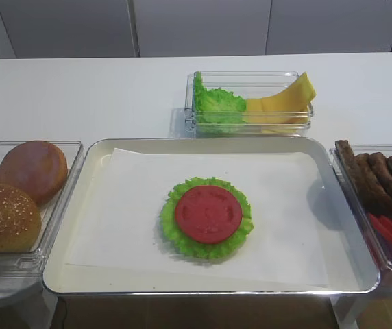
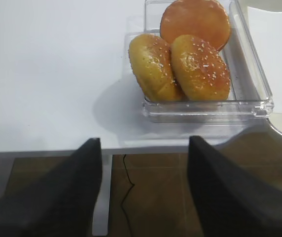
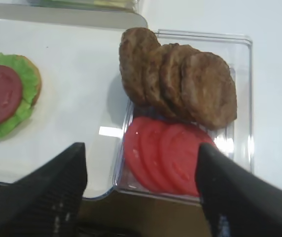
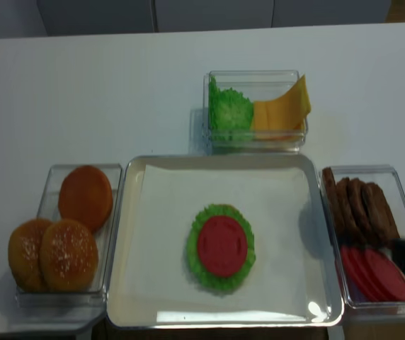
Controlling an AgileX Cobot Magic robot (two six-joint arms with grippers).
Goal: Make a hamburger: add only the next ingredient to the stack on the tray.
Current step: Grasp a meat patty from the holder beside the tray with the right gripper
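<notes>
The stack (image 1: 207, 218) sits mid-tray (image 1: 100, 154), bun, lettuce and tomato showing, and the right pincer (image 3: 141, 170) hangs spread and holding nothing over the right bin (image 3: 242, 49), so this looks like the reach for a patty (image 3: 209, 89). The next move calls for going past the tomato slices (image 3: 168, 155) and closing on one upright patty. The left pincer (image 2: 143, 163), also spread and bare, hangs short of the bun bin (image 2: 252, 74); the rear bin (image 1: 251, 77) holds lettuce and cheese.
</notes>
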